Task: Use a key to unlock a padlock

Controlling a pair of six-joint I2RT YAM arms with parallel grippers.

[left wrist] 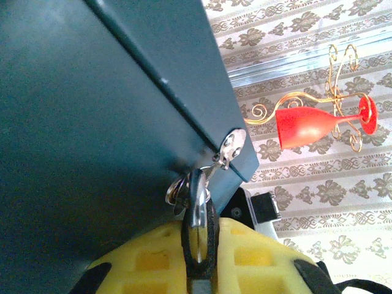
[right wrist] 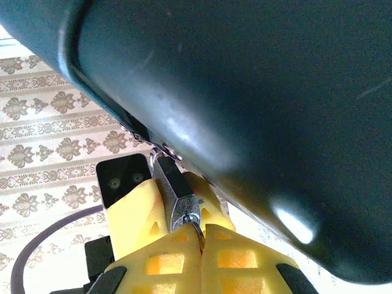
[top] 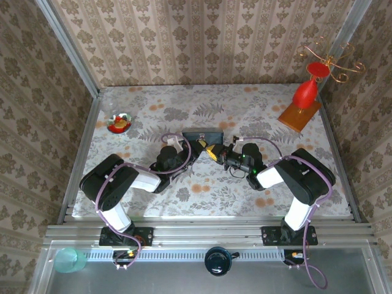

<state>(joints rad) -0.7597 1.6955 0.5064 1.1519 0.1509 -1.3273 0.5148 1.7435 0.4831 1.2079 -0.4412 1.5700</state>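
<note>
While right wrist shows the padlock (right wrist: 176, 195), left shows a red goblet (left wrist: 306, 127).

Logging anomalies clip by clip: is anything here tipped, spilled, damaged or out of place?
Nothing stands out. The tin sits mid-table. The padlock hangs from its hasp, held by the left gripper, with the right gripper shut at its free end. The red goblet hangs upside down on its rack far right; nothing looks spilled or broken.

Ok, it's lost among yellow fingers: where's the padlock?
Right wrist view, left of centre: the padlock sits at the edge of the dark box, just above the right gripper.
</note>
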